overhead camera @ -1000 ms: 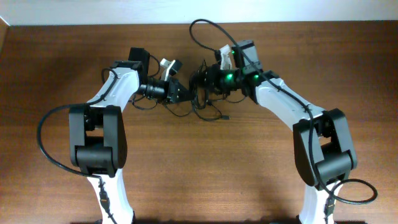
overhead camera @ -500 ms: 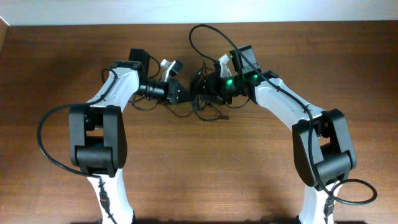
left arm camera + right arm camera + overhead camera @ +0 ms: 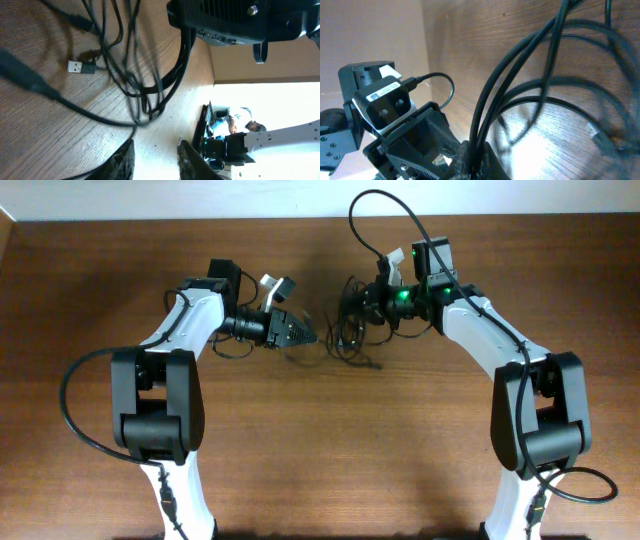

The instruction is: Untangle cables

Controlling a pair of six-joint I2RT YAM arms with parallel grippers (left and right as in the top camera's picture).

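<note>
The cables (image 3: 349, 338) are a tangled bunch of thin black cords on the brown table, at the back middle. My right gripper (image 3: 364, 306) is shut on several strands at the top of the bunch; the right wrist view shows the cords (image 3: 520, 85) pinched between its jaws (image 3: 479, 159). My left gripper (image 3: 303, 336) is open and empty, just left of the bunch and apart from it. In the left wrist view the jaws (image 3: 155, 157) hold nothing, and the cords (image 3: 135, 75) with a USB plug (image 3: 80, 66) lie ahead.
The wooden table (image 3: 330, 440) spreads toward the front. The table's back edge (image 3: 120, 220) lies just behind both arms. A thick arm cable (image 3: 385, 210) loops above the right wrist. The left arm's camera (image 3: 382, 100) shows in the right wrist view.
My right gripper has moved right and back, dragging the cable bunch away from my left gripper. The left gripper, which was against the bunch, is now open and apart from it.
</note>
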